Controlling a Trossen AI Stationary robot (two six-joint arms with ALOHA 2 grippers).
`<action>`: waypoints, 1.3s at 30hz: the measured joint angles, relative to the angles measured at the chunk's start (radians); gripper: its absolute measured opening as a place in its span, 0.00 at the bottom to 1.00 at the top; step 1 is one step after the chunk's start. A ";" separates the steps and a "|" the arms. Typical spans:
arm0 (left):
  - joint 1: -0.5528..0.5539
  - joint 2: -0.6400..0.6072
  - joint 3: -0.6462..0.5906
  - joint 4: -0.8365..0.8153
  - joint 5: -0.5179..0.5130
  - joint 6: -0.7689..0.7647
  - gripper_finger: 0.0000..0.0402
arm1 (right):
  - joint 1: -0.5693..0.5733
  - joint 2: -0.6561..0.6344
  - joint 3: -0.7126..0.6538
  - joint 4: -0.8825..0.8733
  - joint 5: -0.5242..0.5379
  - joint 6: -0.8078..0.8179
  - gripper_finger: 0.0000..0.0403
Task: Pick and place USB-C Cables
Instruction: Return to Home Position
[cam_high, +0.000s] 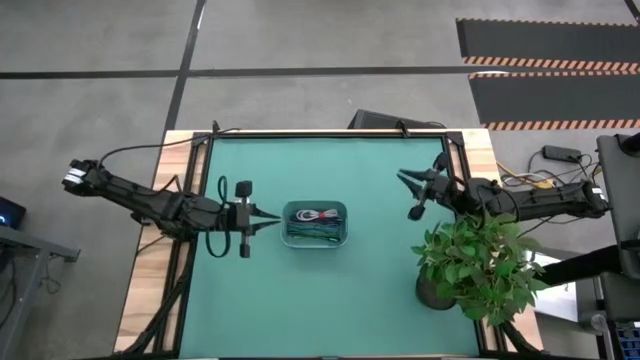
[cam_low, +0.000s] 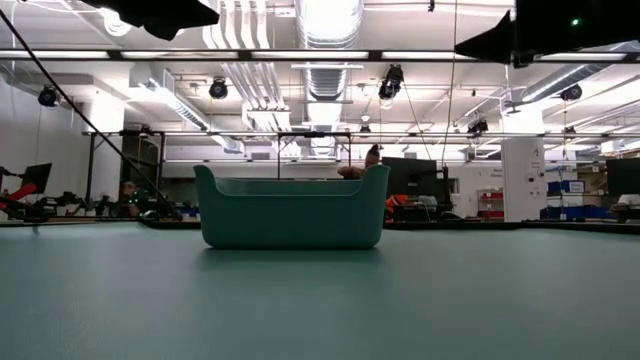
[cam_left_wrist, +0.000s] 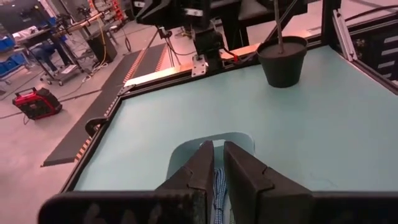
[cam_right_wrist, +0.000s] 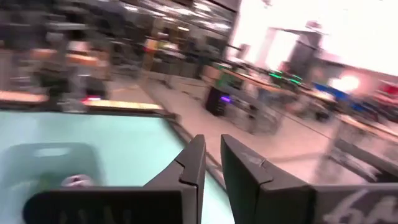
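The pale grey-green tray (cam_high: 344, 224) sits at the table's middle and also shows in the low view (cam_low: 291, 208). In it lie the cable bundles: the white one with a red tie (cam_high: 318, 213) and green and teal ones (cam_high: 314, 233). I cannot make out a dark blue one. My left gripper (cam_high: 274, 222) hangs raised at the tray's left end, fingers shut to a narrow slit (cam_left_wrist: 217, 152). A pale braided cable (cam_left_wrist: 218, 186) shows through the slit, below it. My right gripper (cam_high: 403, 179) is raised over the table's far right part, shut (cam_right_wrist: 212, 149).
A potted green plant (cam_high: 470, 262) stands at the table's near right; its dark pot (cam_left_wrist: 283, 59) shows in the left wrist view. Black frame rails (cam_high: 320, 133) run along the table's edges. Bare teal mat (cam_high: 260, 300) lies near, left and far of the tray.
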 joint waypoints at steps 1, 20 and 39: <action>0.000 -0.001 0.000 0.001 0.000 0.000 0.05 | -0.010 0.000 0.000 0.003 0.033 0.012 0.10; 0.000 -0.015 -0.013 -0.001 0.000 -0.002 0.05 | -0.219 -0.064 -0.085 -0.013 -0.095 0.087 0.08; 0.007 -0.169 -0.101 -0.001 -0.003 -0.001 0.05 | -0.286 -0.309 -0.182 -0.073 -0.388 0.120 0.08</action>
